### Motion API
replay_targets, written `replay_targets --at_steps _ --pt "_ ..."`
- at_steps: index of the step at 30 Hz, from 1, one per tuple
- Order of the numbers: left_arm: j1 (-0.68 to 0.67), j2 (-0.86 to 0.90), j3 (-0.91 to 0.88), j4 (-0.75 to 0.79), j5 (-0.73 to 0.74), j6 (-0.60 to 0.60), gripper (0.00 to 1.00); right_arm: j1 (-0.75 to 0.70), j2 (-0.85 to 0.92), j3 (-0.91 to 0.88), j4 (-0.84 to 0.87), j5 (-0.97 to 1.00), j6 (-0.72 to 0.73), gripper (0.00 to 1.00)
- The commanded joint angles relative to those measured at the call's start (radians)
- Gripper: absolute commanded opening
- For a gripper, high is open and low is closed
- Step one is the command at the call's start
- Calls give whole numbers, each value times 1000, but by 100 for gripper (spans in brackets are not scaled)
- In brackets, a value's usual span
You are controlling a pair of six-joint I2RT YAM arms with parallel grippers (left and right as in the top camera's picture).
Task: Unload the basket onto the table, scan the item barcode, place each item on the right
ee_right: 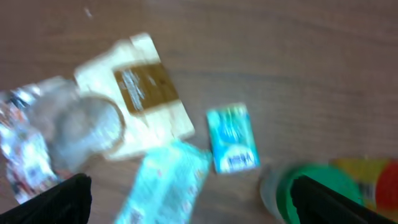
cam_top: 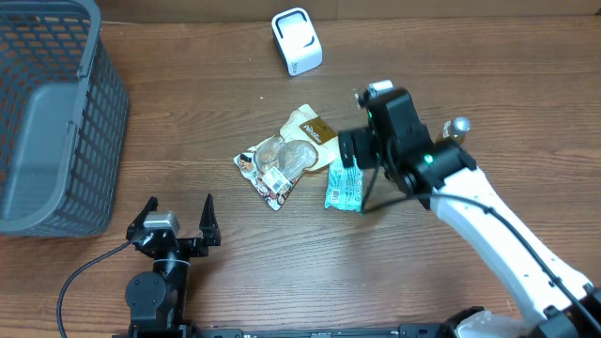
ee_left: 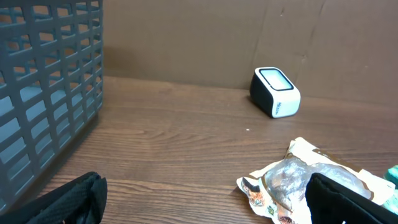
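Observation:
Two snack packets lie mid-table: a cream and brown one [cam_top: 308,126] with a clear window and a teal one [cam_top: 344,186]. The white scanner [cam_top: 297,40] stands at the back. My right gripper [cam_top: 362,161] hovers open above the teal packet [ee_right: 165,186], which lies blurred between its fingers; a small teal sachet [ee_right: 233,138] and the cream packet [ee_right: 146,99] lie beyond. My left gripper [cam_top: 178,225] stands open near the front edge, holding nothing. In its view the cream packet [ee_left: 292,180] lies by the right finger and the scanner [ee_left: 275,92] stands farther back.
A grey mesh basket [cam_top: 56,113] takes up the left side of the table, also seen as the basket wall [ee_left: 43,93] in the left wrist view. A green-lidded bottle [ee_right: 323,186] stands right of the packets, near my right arm [cam_top: 488,216].

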Motion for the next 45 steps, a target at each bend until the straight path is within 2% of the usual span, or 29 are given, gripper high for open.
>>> replay_targets --at_steps 1,11,23,29,34,40,45 --pt "6 -11 -3 -2 -6 16 100 -6 -72 -71 11 51 -5 100" --pt "6 -11 -3 -2 -6 16 99 -24 -189 -150 11 59 -4 100" --pt "6 -11 -3 -2 -6 16 100 -76 -437 -430 136 46 -5 100" --pt "6 -11 -3 -2 -6 16 100 -183 -580 -568 203 -64 -11 100" --pt "6 -11 -3 -2 -6 16 100 -227 -680 -671 322 -201 -140 100" --pt "6 -11 -3 -2 -6 16 100 -238 -800 -783 434 -216 -148 100" --pt "6 -11 -3 -2 -6 16 100 -264 -897 -833 445 -224 -148 100"
